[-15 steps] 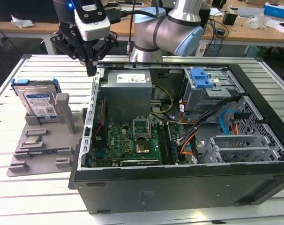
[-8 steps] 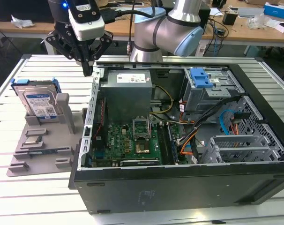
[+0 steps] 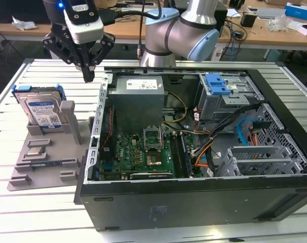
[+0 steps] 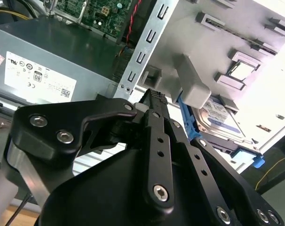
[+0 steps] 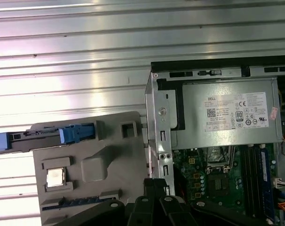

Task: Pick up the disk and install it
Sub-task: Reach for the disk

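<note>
Silver-faced, the disk [image 3: 42,109] stands on edge in the grey tray [image 3: 62,149] (beside the open computer case [image 3: 194,205]), while the gripper [image 3: 87,76] hangs nearby, clenched on nothing.

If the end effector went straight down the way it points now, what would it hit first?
The end effector would likely meet the edge of the grey tray beside the side wall of the computer case, judging by the first wrist view; depth is unclear. The disk stands toward the exterior view's left.
</note>
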`<state>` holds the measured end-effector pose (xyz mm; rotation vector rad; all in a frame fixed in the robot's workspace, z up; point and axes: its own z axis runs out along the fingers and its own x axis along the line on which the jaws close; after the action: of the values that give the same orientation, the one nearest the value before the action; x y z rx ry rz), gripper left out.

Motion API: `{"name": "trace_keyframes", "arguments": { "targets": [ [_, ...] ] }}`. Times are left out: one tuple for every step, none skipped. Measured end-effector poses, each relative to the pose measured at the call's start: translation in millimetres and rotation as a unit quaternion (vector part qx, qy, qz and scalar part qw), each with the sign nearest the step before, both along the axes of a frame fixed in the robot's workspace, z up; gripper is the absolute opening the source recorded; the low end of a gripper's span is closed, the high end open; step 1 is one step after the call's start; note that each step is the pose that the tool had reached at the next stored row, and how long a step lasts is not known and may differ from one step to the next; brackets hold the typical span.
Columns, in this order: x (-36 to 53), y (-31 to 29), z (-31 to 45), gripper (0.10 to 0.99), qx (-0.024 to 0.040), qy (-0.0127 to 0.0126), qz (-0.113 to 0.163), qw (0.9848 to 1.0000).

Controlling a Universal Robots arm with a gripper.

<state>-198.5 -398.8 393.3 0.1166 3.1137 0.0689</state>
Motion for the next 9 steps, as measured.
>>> {"name": "trace_keyframes", "arguments": {
  "targets": [
    [-3.1,0.0,0.0,0.106,0.0000,0.0000,0.000,1.0000],
    [-4.8,0.0,0.0,0.106,0.0000,0.0000,0.000,1.0000],
    [-7.0,0.0,0.0,0.106,0.0000,0.0000,0.000,1.0000],
    [-8.2,0.0,0.0,0.106,0.0000,0.0000,0.000,1.0000],
    [-9.4,0.0,0.0,0.106,0.0000,0.0000,0.000,1.0000],
    [-11.2,0.0,0.0,0.106,0.0000,0.0000,0.000,1.0000],
    [-12.4,0.0,0.0,0.106,0.0000,0.0000,0.000,1.0000],
    [-13.7,0.0,0.0,0.106,0.0000,0.0000,0.000,1.0000],
    [-15.4,0.0,0.0,0.106,0.0000,0.0000,0.000,1.0000]
  ]
}}
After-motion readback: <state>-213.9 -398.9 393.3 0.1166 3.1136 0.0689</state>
